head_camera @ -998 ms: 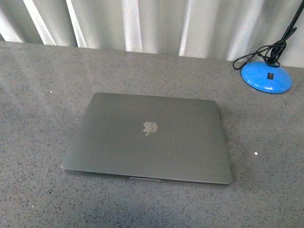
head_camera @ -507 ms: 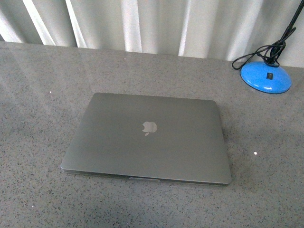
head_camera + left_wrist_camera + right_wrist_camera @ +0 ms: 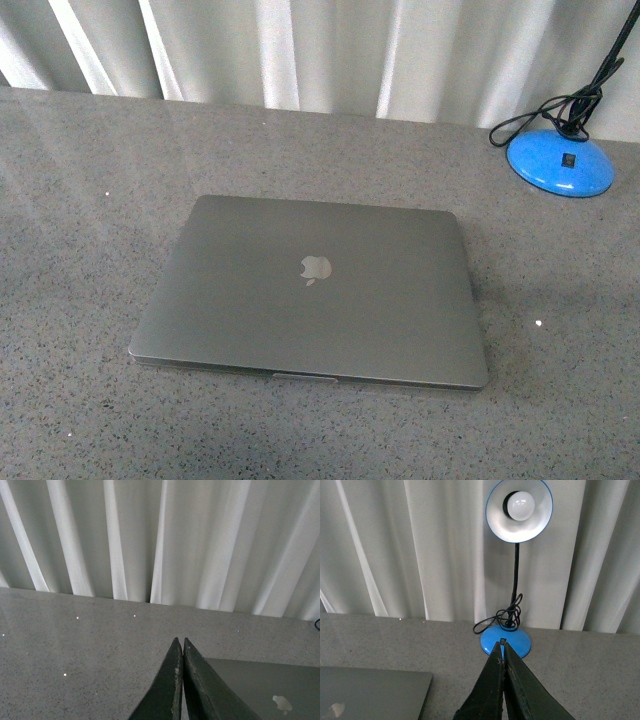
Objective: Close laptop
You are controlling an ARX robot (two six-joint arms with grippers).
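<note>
The laptop (image 3: 312,292) lies closed and flat on the grey speckled table, its grey lid up with the pale apple logo in the middle. No gripper shows in the front view. In the left wrist view my left gripper (image 3: 180,641) is shut and empty, above the table beside a corner of the laptop (image 3: 265,690). In the right wrist view my right gripper (image 3: 502,642) is shut and empty, held clear of the laptop's corner (image 3: 370,692).
A blue desk lamp stands at the table's back right, its base (image 3: 560,162) with a coiled black cable; it also shows in the right wrist view (image 3: 506,641). White curtains (image 3: 300,50) hang behind the grey table (image 3: 80,200).
</note>
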